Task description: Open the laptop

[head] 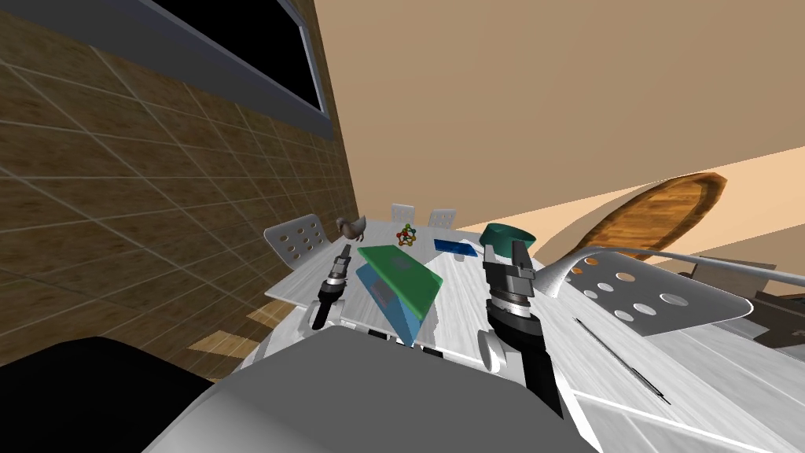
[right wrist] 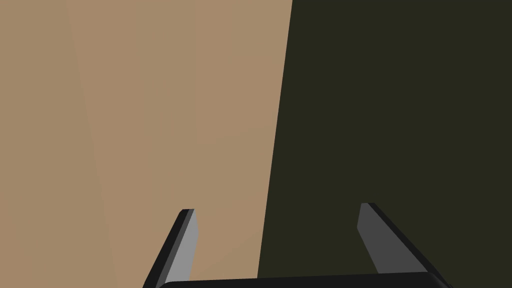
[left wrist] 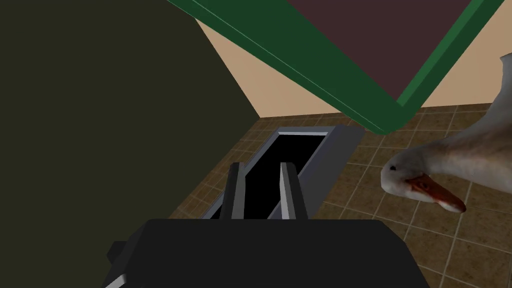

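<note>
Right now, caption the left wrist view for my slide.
Left gripper, slightly open, near the laptop's green lid, a goose figure close by.

No text, number, brand or sign legible; laptop (head: 401, 277) shows a plain green lid; flat blue item (head: 456, 248), far on bench (head: 460, 308), likewise unmarked.

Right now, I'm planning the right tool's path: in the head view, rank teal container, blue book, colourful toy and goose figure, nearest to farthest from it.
1. teal container, just beyond the right tool.
2. blue book, to its left.
3. colourful toy, farther left.
4. goose figure, farthest left.
</note>
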### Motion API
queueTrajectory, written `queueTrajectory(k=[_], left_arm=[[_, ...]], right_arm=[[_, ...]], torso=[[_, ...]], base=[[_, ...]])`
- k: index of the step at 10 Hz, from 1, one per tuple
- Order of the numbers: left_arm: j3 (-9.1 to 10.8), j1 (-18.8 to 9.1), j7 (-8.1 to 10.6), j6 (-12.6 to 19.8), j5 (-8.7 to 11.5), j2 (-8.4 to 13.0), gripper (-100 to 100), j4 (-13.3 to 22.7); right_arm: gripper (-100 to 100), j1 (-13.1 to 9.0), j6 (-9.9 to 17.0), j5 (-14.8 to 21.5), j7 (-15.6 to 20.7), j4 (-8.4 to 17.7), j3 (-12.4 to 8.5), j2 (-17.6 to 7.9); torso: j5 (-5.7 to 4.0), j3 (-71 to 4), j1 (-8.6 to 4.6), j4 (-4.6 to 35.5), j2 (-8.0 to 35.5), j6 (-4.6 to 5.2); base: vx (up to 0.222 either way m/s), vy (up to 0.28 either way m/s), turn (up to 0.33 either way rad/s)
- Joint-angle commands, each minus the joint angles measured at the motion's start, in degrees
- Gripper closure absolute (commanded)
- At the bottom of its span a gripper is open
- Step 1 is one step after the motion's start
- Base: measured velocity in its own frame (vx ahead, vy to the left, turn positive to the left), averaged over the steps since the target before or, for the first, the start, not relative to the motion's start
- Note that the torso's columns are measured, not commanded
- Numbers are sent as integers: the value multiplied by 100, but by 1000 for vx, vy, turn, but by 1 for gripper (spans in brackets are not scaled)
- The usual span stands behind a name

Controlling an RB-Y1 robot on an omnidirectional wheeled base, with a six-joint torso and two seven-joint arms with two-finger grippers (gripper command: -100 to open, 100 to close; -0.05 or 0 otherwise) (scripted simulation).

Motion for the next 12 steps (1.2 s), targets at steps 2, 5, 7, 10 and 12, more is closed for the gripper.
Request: queueTrajectory(k=[2,5,7,10,12], left_arm=[[16,-138,182,451,10,143,-100,-257],[27,-233,322,790,17,253,-100,-477],[34,-297,415,1016,22,326,-100,-624],[25,-269,401,983,16,305,0,-623],[25,-269,401,983,16,305,0,-623]], right_arm=[[0,0,0,0,0,0,0,0],[0,-1,0,0,0,1,0,0],[0,-1,0,0,0,1,0,0],[0,0,0,0,0,0,0,0],[0,0,0,0,0,0,0,-1]], torso=[[8,58,57,8,53,0],[8,58,64,6,50,0],[6,54,57,5,44,-1],[7,51,59,3,40,-1],[7,54,58,5,44,0]], base=[[-23,-20,2],[-28,-9,2],[-27,-8,2],[-4,-1,0],[0,0,0]])
